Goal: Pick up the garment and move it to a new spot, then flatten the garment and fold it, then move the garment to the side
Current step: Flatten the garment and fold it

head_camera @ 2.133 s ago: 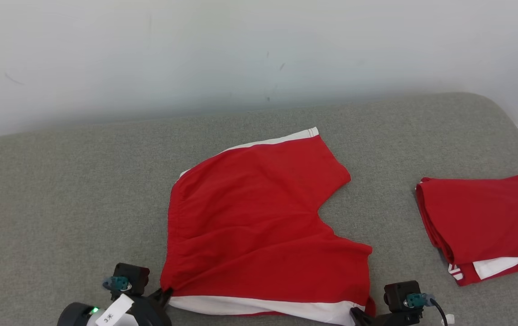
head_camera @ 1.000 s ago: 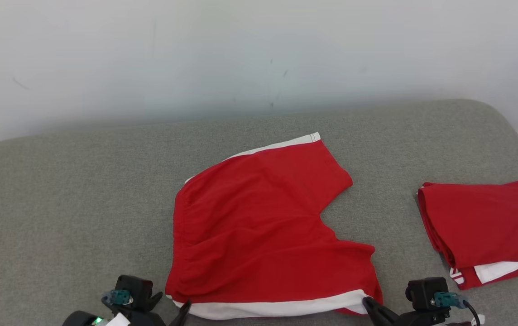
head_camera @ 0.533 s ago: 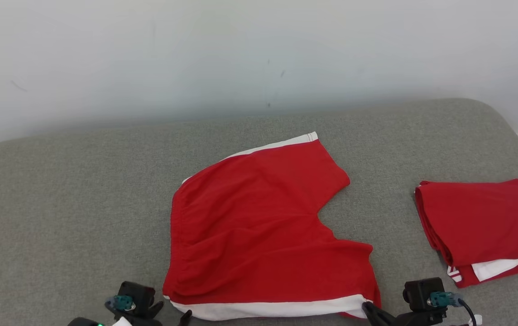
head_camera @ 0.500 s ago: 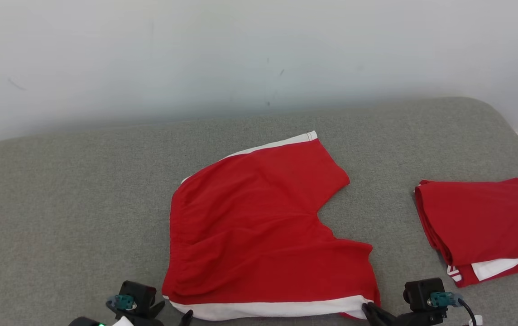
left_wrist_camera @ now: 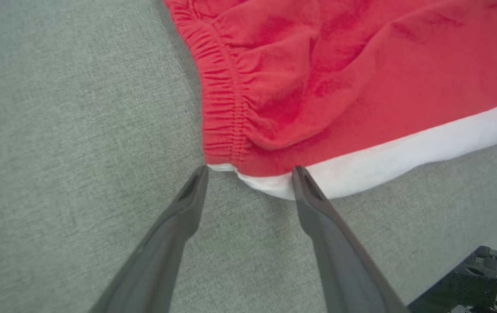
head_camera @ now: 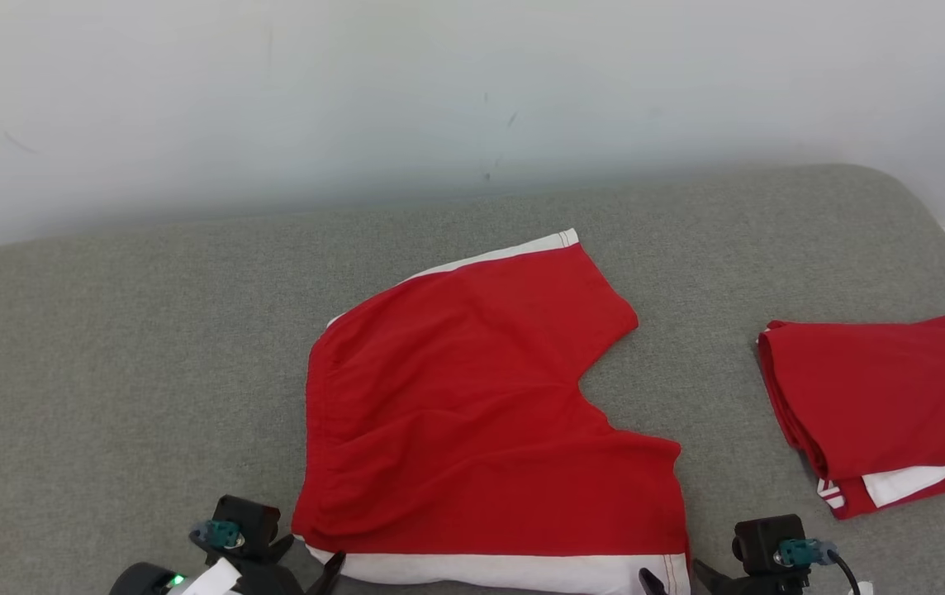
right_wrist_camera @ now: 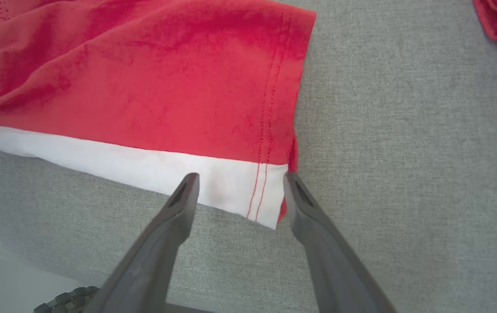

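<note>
The left gripper (left_wrist_camera: pixel 250 170) is seen with its two dark fingers spread wide and nothing pinched between them. Its tips are placed at the near left corner of the garment (head_camera: pixel 472 413): one at the end of the gathered waistband (left_wrist_camera: pixel 222 108), the other at the edge of the white band (left_wrist_camera: pixel 383 161). Whether the tips touch the cloth cannot be told.

The right gripper (right_wrist_camera: pixel 240 178) is likewise held spread. The stitched hem corner of the white band is framed between its tips, but it is not clamped.

The garment, a pair of red shorts, is laid out nearly flat in the middle of the grey cushioned surface (head_camera: pixel 109 372). Its waistband is turned to the robot's left and its two leg openings to the right, with the notch of the crotch between them. One white band is run along the near edge, and a second is shown along the far edge. Soft wrinkles are gathered near the waistband.

A folded red garment (head_camera: pixel 877 397) is set well apart on the right of the same surface, with a patch of white exposed at its near corner. A pale wall (head_camera: pixel 357 99) is seen behind.
</note>
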Motion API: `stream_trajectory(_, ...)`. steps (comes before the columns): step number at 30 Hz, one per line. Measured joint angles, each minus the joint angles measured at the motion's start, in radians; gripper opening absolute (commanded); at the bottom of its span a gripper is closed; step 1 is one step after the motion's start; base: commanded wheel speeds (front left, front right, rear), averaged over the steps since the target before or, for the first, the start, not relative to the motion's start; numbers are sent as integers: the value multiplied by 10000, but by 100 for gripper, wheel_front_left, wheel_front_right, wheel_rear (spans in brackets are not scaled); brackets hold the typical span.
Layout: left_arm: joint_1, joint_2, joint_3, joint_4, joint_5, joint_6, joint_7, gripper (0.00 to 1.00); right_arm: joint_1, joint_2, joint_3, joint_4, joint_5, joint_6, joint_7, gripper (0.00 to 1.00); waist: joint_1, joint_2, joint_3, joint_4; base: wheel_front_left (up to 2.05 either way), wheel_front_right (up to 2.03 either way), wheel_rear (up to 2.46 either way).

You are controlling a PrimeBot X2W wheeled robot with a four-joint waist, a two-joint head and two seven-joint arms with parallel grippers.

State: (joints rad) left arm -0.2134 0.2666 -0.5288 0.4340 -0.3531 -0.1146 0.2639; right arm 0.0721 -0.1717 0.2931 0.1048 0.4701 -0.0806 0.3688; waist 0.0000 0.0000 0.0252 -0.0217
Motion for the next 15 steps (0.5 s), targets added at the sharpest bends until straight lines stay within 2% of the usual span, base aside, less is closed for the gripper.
stream_trajectory(9, -44, -21, 15, 84, 0, 13, 6, 100, -47, 73, 6, 359, 0, -31, 8, 100, 0, 0, 110, 67, 0, 0, 0)
stream_trajectory(11, -166, -35, 12, 111, 0, 13, 4, 100, -178, 138, -13, 546, 6, -52, 6, 84, 0, 0, 150, 90, 0, 0, 0)
stream_trajectory(12, -226, -52, 10, 109, 2, 12, 4, 85, -210, 159, -40, 554, 25, -69, 0, 59, 0, 0, 168, 98, 0, 0, 0)
stream_trajectory(13, -262, -96, 2, 150, 2, 12, 8, 64, -222, 222, -52, 619, 42, -71, -6, 45, 1, 0, 203, 116, 0, 0, 0)
stream_trajectory(14, -262, -117, -12, 213, 2, 12, 8, 50, -222, 255, -48, 658, 50, -71, -6, 40, 1, 0, 217, 122, 0, 0, 0)
stream_trajectory(15, -262, -128, -19, 255, 2, 12, 8, 49, -222, 274, -50, 690, 50, -71, -6, 37, 0, 0, 228, 127, 0, 0, 0)
